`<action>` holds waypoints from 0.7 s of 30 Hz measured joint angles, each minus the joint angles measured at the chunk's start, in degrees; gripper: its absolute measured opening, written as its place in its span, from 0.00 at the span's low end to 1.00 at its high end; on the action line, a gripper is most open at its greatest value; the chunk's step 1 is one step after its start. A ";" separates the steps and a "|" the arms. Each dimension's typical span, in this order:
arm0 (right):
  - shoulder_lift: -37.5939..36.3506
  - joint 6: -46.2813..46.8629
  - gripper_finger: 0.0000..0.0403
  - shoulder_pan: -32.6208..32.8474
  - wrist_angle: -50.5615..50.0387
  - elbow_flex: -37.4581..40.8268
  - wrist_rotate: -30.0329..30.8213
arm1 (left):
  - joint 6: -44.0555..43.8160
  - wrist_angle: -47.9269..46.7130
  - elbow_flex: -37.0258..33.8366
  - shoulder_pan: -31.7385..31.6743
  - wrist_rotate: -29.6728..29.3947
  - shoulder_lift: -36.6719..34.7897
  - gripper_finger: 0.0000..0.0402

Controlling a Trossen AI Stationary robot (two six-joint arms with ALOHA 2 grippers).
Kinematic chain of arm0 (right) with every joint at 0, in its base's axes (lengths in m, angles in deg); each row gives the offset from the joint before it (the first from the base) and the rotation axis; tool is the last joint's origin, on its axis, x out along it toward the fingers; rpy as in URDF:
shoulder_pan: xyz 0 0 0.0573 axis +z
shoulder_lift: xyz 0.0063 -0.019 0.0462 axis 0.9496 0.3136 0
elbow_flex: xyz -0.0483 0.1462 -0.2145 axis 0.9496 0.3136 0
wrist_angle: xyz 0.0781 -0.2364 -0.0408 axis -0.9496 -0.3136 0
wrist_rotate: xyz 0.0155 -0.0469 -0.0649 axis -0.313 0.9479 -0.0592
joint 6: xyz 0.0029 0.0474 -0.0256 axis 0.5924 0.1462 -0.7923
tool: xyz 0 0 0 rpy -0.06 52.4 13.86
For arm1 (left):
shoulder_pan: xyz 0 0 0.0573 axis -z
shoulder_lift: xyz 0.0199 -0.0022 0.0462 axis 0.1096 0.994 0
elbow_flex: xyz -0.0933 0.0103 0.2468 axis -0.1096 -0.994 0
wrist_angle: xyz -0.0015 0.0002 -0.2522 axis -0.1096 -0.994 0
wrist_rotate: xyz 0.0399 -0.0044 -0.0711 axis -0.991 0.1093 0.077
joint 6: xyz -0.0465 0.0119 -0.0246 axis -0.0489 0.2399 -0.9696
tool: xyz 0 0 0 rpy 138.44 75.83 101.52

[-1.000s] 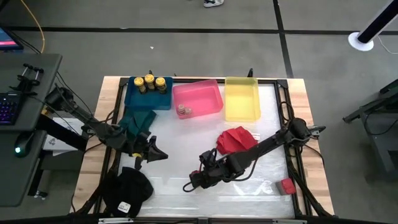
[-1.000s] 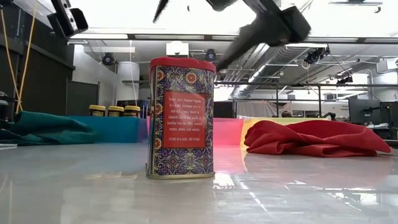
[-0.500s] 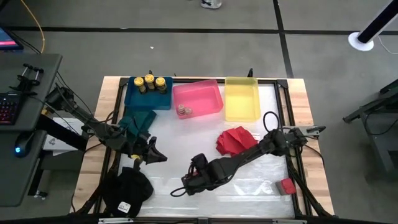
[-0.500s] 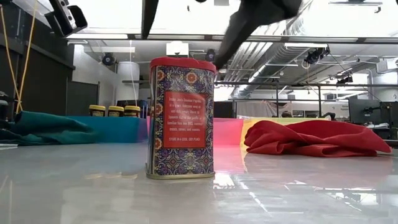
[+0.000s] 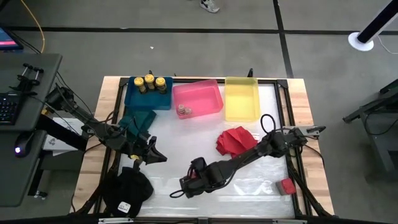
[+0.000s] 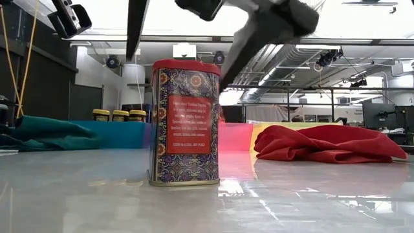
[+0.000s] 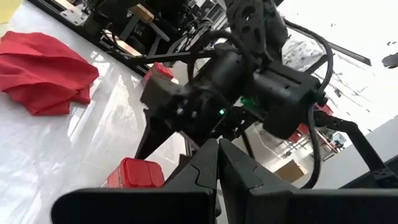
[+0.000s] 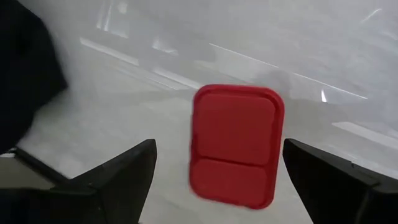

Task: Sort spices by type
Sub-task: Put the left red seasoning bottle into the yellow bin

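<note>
A red boxy tin (image 6: 184,123) with a patterned wall stands upright on the table near its near edge. Its red lid (image 8: 236,146) shows between the fingers of my right gripper (image 8: 217,149), which hangs open above it (image 5: 185,185). In the high view the gripper hides the tin. A second red tin (image 5: 286,185) stands near the right near corner. Three yellow-lidded jars (image 5: 149,83) stand in the blue bin (image 5: 134,99). Two small pale jars stand in the pink bin (image 5: 208,102). My left gripper (image 5: 155,154) waits shut at the table's left. My right gripper comes at the tin from above, pointing down, with one finger (image 6: 136,26) to the left of the lid and the other finger (image 6: 259,35) reaching close to the tin's upper right edge (image 6: 218,68). I cannot tell whether it touches.
An empty yellow bin (image 5: 241,98) stands right of the pink one along the far edge. A crumpled red cloth (image 5: 236,140) lies at mid-table. A green cloth (image 5: 138,121) and a black cloth (image 5: 127,190) lie on the left side.
My right gripper has moved toward the table's left and near edge and come down, so its open fingers now straddle the tin's top. In the low view the tin has shifted a little toward the left.
</note>
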 joint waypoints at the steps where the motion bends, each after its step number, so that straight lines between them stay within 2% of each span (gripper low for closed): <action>1: 0.51 -0.16 0.86 -0.18 0.04 0.00 -0.34 | 0.00 -0.06 0.00 -0.01 0.01 0.00 0.00; 9: 3.47 -0.56 0.86 -0.59 0.07 0.00 -1.77 | 0.00 -0.01 0.01 -0.01 0.00 0.00 0.00; 21: 3.70 -2.54 0.86 -0.96 0.00 0.00 -1.59 | 1.29 0.03 0.00 -2.33 -0.07 0.00 0.00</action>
